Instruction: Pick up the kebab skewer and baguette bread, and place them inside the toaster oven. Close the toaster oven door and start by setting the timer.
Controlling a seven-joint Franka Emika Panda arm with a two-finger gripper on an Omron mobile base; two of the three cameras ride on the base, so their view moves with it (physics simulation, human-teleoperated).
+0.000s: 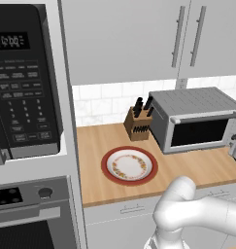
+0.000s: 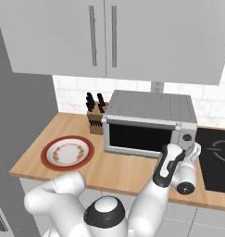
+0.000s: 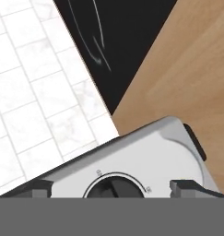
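Toaster oven point(image 2: 150, 126) sits on the wooden counter point(image 2: 114, 171) right of the knife block point(image 2: 95, 119), and its toaster oven door point(image 2: 140, 138) looks closed. The red-rimmed plate point(image 2: 67, 152) at the left is bare, and neither kebab skewer nor baguette bread is visible, so they are probably already inside behind the dark glass. The gripper point(image 3: 113, 188) is at the oven's right-hand control panel, its fingers point(image 3: 187, 186) spread either side of the dark timer knob point(image 3: 114, 188) without pinching it. It appears released, not yet gripping. Setting the timer is probably the step in hand. If the fingers close off-centre, they may slip off the knob when turning, or push the oven back across the counter.
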